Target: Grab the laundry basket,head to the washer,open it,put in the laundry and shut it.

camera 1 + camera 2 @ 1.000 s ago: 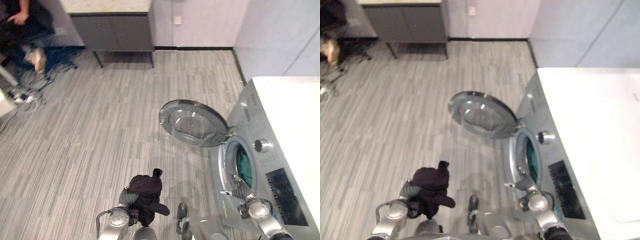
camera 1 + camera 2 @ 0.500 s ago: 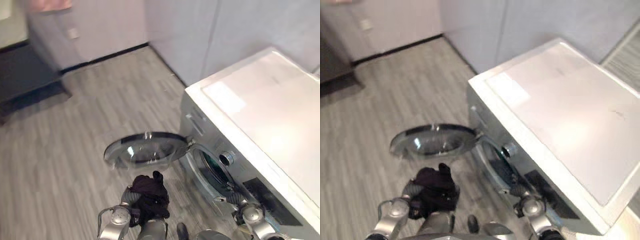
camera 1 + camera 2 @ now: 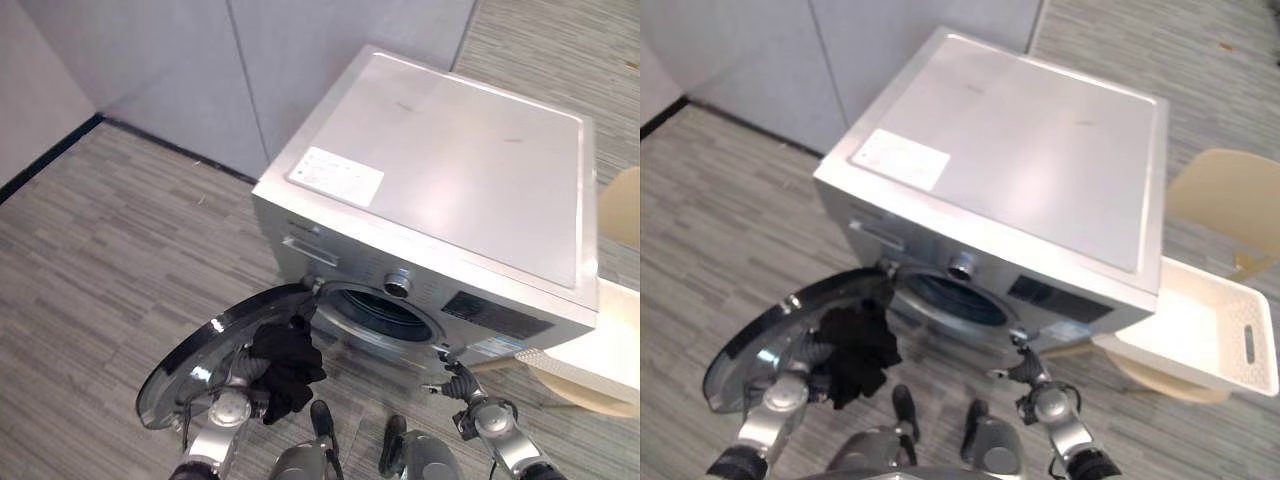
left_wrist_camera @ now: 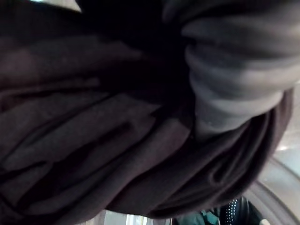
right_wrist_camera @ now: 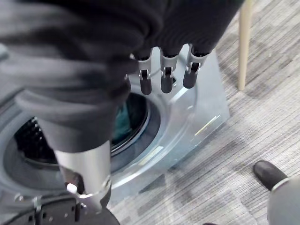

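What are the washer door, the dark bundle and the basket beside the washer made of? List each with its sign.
Washer door: likely glass in a glossy dark rim; it mirrors light.
Dark bundle: soft cloth, matte, creased into folds, held in the left hand.
Basket: probably cream plastic; rigid walls, a moulded handle slot.

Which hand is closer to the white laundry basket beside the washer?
Right. The right hand hangs in front of the washer, on the side where the basket sits; the left hand, clutching dark laundry, is by the open door.

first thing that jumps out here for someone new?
The silver washer stands with its round door swung wide open toward the robot's left. In front of the drum opening, the left robot hand grips a bundle of dark laundry. A cream laundry basket sits to the washer's right.
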